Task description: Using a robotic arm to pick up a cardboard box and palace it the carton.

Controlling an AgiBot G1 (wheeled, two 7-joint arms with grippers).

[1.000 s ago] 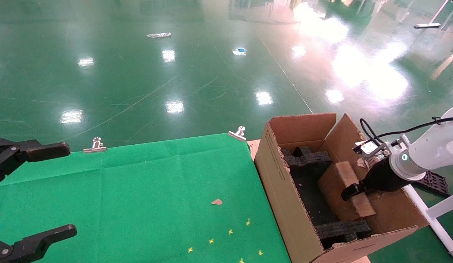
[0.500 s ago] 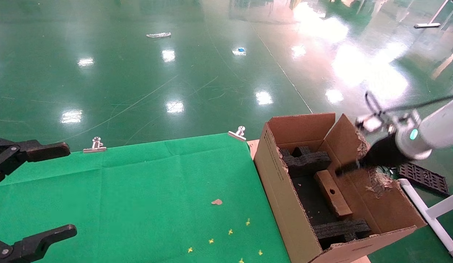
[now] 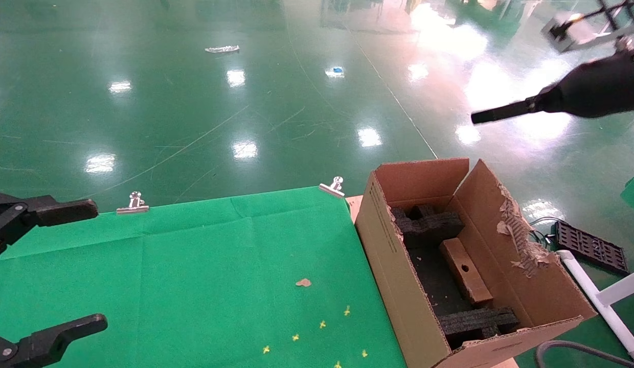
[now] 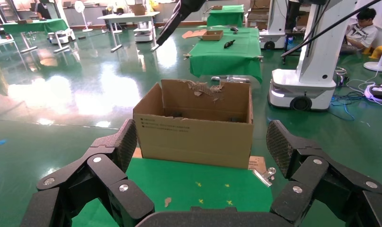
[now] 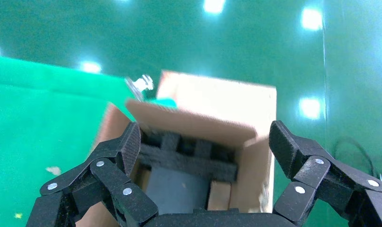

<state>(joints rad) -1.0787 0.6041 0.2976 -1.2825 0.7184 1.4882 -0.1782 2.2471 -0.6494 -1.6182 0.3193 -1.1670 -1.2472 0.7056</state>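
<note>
The small cardboard box [image 3: 465, 278], round hole facing up, lies inside the carton [image 3: 386, 266] between the black foam inserts [image 3: 429, 225], along the right inner wall. My right gripper [image 3: 480, 116] hovers high above the carton's far right side, open and empty. In the right wrist view the gripper [image 5: 205, 142] looks down into the carton [image 5: 193, 124], with the end of the cardboard box [image 5: 220, 196] beside the foam. My left gripper [image 3: 92, 266] rests open at the left edge of the green table, facing the carton [image 4: 193, 137].
A green cloth [image 3: 194, 266] covers the table, held by metal clips [image 3: 134, 203] [image 3: 333, 187]. A cardboard scrap [image 3: 303, 282] and yellow marks lie on it. A black crate [image 3: 590, 245] and white pipe frame [image 3: 603, 301] stand on the floor right of the carton.
My right gripper let go of the cardboard box, which settled between the foam inserts, and rose out of the carton up and to the right. The left arm stayed still.
</note>
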